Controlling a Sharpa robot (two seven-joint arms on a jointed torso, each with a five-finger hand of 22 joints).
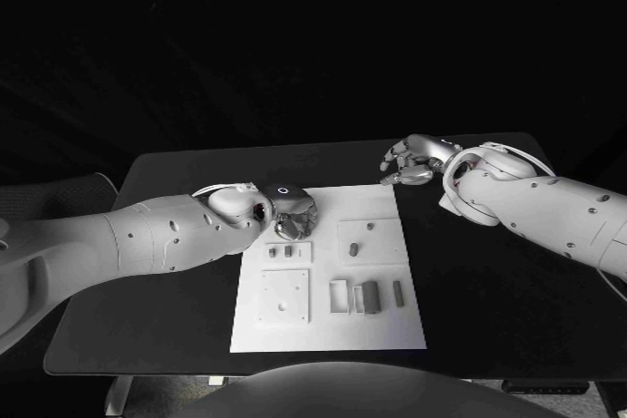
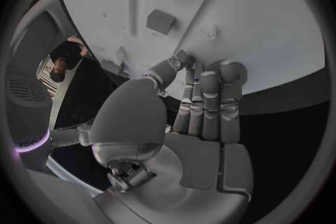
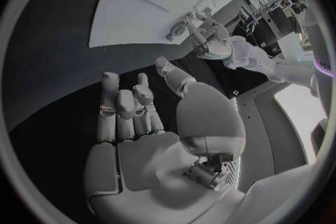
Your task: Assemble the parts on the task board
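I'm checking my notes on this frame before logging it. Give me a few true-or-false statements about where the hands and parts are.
1. The left hand is over the task board's far left corner. True.
2. The right hand grips a part. False: it holds nothing, fingers apart, over the black table just beyond the board's far right corner.
3. Several grey parts lie side by side on the board's near half. True.
4. The two hands touch each other. False: they are well apart.
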